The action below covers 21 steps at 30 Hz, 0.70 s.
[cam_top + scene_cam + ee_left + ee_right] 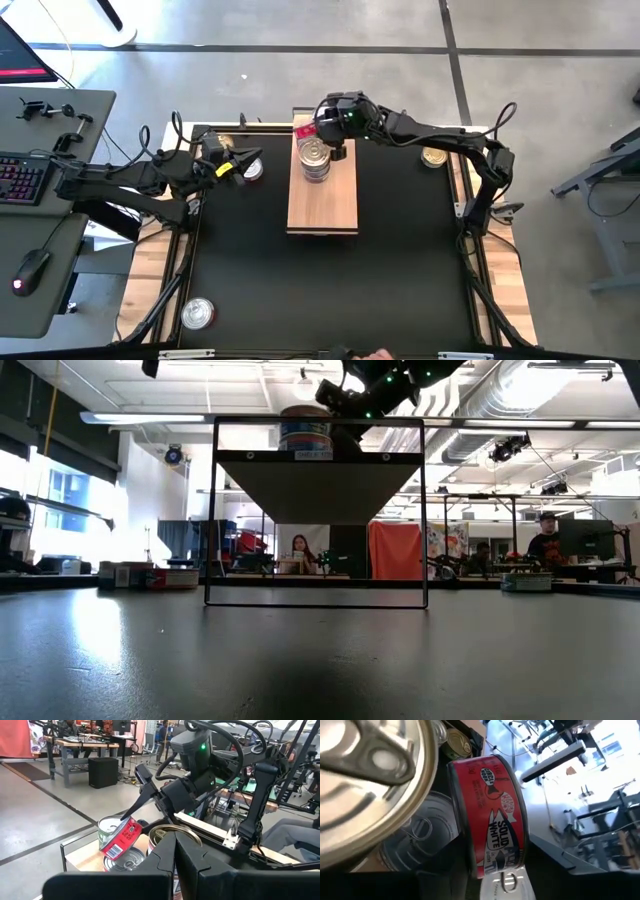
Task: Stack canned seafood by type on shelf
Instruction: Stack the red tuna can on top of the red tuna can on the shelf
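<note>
black tabletop (330, 290) carries the shelf (322, 205), with a tin stack (314, 160) at its far end. right gripper (318, 128), just behind the stack, pinches a tilted red tin (121, 838) on edge, label reading "solid white". left gripper (232, 167) waits beside another tin (253, 170), fingers pressed together.

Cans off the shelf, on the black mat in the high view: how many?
4: two cans by the left gripper, a gold can upper right, a can lower left. Arms may hide more.
</note>
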Each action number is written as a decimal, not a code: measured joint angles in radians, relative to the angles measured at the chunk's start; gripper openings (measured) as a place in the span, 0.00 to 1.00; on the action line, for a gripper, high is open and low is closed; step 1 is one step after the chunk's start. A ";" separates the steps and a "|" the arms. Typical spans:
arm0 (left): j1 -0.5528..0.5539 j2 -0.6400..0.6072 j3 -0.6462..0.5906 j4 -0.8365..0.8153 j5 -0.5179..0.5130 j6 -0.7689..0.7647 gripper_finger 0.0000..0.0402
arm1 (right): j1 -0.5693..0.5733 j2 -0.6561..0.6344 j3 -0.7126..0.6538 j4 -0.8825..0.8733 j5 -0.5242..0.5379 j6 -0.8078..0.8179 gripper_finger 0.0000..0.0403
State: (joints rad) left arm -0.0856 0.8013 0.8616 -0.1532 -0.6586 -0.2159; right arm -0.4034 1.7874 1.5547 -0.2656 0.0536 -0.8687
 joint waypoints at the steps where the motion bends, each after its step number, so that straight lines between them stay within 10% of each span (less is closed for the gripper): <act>1: 0.000 0.000 0.000 0.000 0.000 0.000 0.00 | -0.001 0.000 0.000 0.000 -0.003 0.021 0.39; 21: 0.000 0.000 0.001 0.000 -0.007 0.000 0.00 | -0.013 0.000 0.000 -0.036 -0.019 0.076 0.39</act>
State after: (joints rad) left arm -0.0857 0.8017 0.8623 -0.1528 -0.6659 -0.2157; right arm -0.4167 1.7874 1.5547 -0.3019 0.0344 -0.7931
